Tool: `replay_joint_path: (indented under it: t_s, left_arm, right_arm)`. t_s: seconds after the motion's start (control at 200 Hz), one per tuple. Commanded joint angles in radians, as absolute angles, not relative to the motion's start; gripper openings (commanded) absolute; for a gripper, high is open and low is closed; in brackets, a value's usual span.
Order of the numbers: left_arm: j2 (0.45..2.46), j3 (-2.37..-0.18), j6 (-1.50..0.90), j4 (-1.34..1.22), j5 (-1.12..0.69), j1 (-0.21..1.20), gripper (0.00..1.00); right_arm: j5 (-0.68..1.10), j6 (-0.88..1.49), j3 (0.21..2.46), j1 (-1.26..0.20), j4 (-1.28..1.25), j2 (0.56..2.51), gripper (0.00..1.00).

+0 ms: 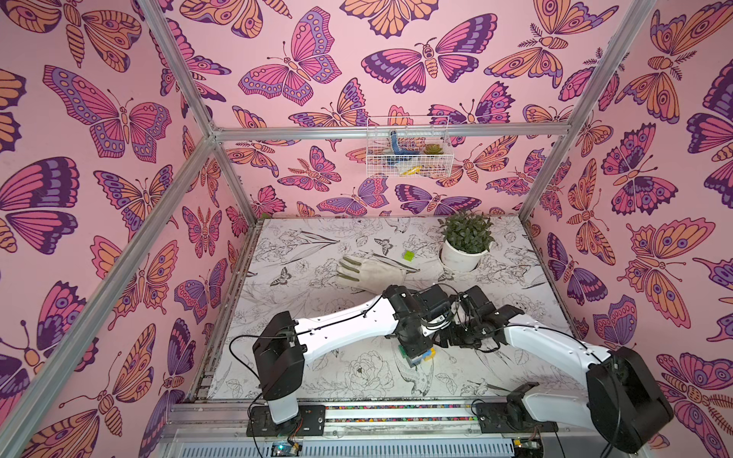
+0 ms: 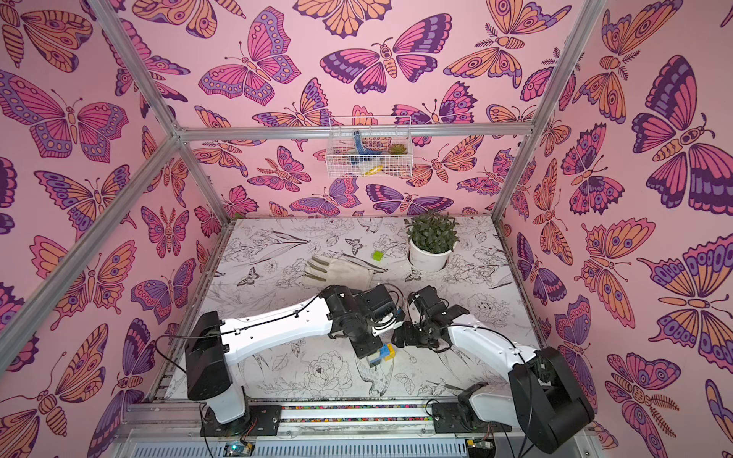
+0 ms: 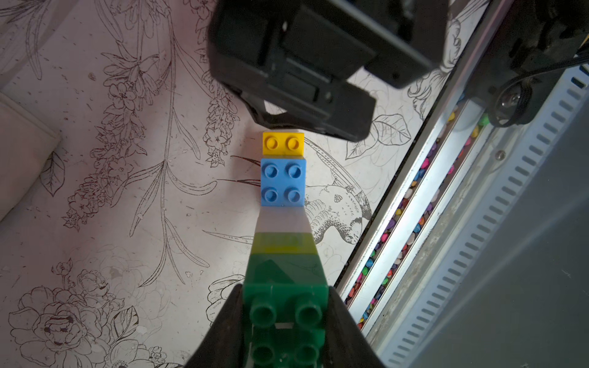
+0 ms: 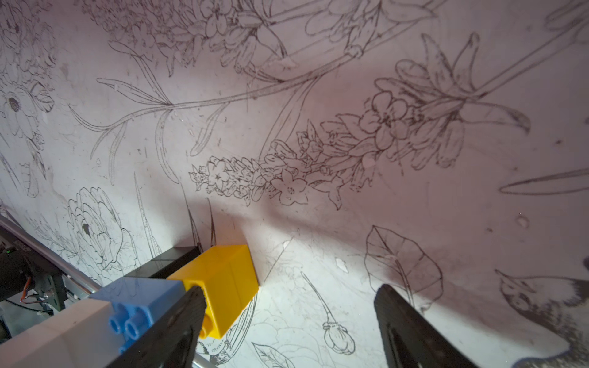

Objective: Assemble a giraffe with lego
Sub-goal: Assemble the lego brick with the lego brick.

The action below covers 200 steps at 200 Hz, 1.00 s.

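**Giraffe held by its head, near the table's front edge**
You have the giraffe (image 3: 283, 197) low over the table (image 3: 95, 191). The left gripper (image 3: 284, 288) is clamped on its dark green head (image 3: 287, 274), likely to steady neck, body and legs. Your right gripper (image 4: 290, 288) stands wide and holds nothing, one finger just beside the yellow leg (image 4: 223, 277), probably ready to press it home. A loose lime brick (image 1: 407, 255) lies far back by the plant pot (image 1: 462, 257).

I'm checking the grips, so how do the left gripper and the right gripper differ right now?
The left gripper is shut on the giraffe's dark green head; the right gripper is open, nothing between its jaws. The left gripper grips the head end; the right gripper sits at the yellow leg end. Both have black fingers.
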<state>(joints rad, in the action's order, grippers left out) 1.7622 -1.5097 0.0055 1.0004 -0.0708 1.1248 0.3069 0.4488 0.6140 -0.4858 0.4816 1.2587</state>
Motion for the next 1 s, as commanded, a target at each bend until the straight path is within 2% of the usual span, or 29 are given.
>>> replay_joint_path:
  t_s: [0.0, 0.411, 0.586, 0.996]
  left_arm:
    - [1.834, -1.430, 0.038, 1.100, -0.024, 1.109, 0.09]
    - [1.846, -1.431, 0.043, 1.079, -0.075, 1.108, 0.11]
    - [1.805, -1.447, 0.034, 1.067, -0.050, 1.109, 0.22]
    - [1.752, -1.532, 0.037, 1.066, -0.029, 1.111, 0.55]
  right_arm:
    - [0.291, 0.456, 0.607, -0.482, 0.489, 1.247, 0.87]
    - [0.286, 0.458, 0.612, -0.470, 0.499, 1.231, 0.87]
    - [0.288, 0.470, 0.612, -0.463, 0.484, 1.198, 0.87]
    - [0.284, 0.475, 0.614, -0.451, 0.518, 1.105, 0.87]
